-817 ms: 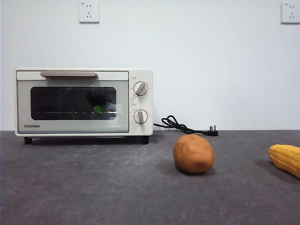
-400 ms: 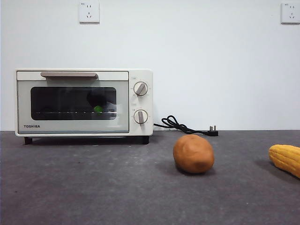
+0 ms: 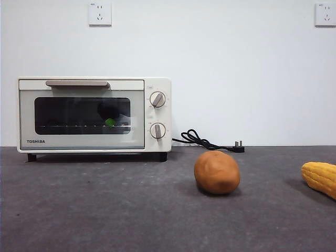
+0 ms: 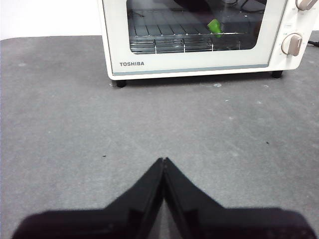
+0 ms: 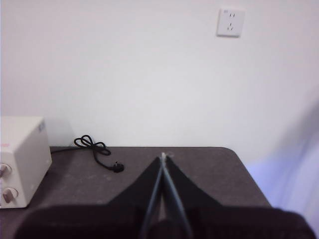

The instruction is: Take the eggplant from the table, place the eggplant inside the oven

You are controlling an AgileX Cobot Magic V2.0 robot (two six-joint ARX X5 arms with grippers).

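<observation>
The cream-white oven stands at the left back of the dark grey table with its glass door closed. Through the window the eggplant shows as a dark shape with a bright green stem end, lying on the wire rack; the left wrist view shows that green end too. My left gripper is shut and empty, low over the table in front of the oven. Off to the right, my right gripper is shut and empty, facing the wall. Neither gripper appears in the front view.
An orange-brown potato lies mid-table, right of the oven. A yellow corn cob lies at the right edge. The oven's black cord and plug trail along the wall base, also the cord in the right wrist view.
</observation>
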